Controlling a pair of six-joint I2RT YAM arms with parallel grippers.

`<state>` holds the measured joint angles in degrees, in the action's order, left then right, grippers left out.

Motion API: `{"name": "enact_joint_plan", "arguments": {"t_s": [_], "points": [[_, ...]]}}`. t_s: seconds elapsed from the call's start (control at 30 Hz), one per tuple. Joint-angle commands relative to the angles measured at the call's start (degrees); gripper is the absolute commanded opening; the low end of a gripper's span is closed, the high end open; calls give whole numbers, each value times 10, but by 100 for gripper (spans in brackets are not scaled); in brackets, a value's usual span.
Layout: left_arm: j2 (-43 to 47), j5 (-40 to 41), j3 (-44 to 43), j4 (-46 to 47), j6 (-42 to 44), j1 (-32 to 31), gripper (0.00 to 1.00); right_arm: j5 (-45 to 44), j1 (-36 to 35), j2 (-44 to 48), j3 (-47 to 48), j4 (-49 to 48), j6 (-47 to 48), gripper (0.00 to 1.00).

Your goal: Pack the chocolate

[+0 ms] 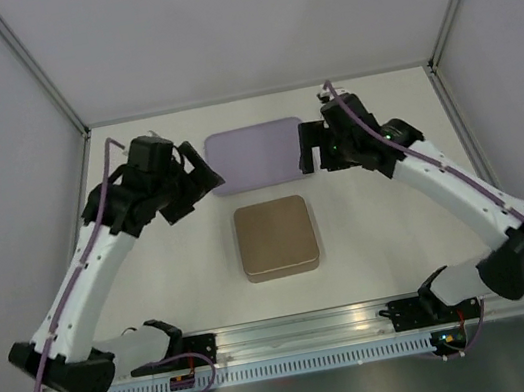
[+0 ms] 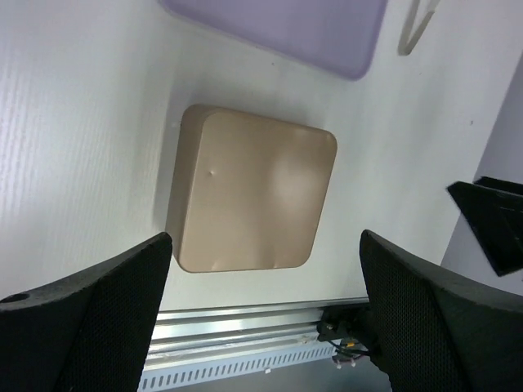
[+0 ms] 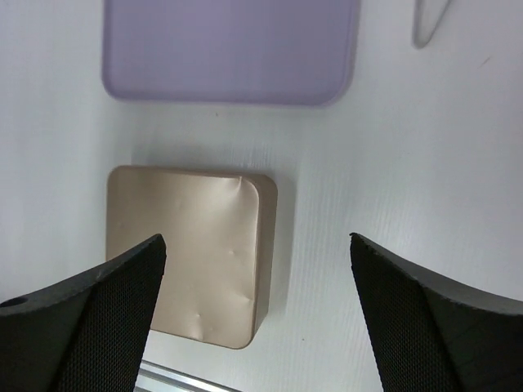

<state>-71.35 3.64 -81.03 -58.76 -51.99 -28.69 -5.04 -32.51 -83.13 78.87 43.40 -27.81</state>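
Left gripper point(image 2: 265, 237) and right gripper point(image 3: 256, 238) are seen spread wide, with nothing pinched, at 10 and 2 o'clock of a tan box point(image 1: 277, 238). A lilac tray point(image 1: 257, 155) is laid at its 12 o'clock. The chocolate cannot be seen in any view.

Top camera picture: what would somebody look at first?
A shiny gold square box sits in the middle of the white table, with a flat purple tray just behind it. The left arm and right arm curve in from either side, jaws wide open and holding nothing.
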Motion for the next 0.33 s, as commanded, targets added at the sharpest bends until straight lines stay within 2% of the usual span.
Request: {"name": "enact_joint_plan", "arguments": {"t_s": [0.0, 0.13, 0.3], "points": [[69, 71, -16, -84, 23, -1, 100, -109, 0, 101, -16, 14, -37, 98], [153, 135, 10, -84, 23, -1, 100, -154, 0, 179, -61, 25, -44, 98], [193, 173, 47, -86, 20, -1, 99, -182, 0, 243, -106, 11, -73, 98]]}}
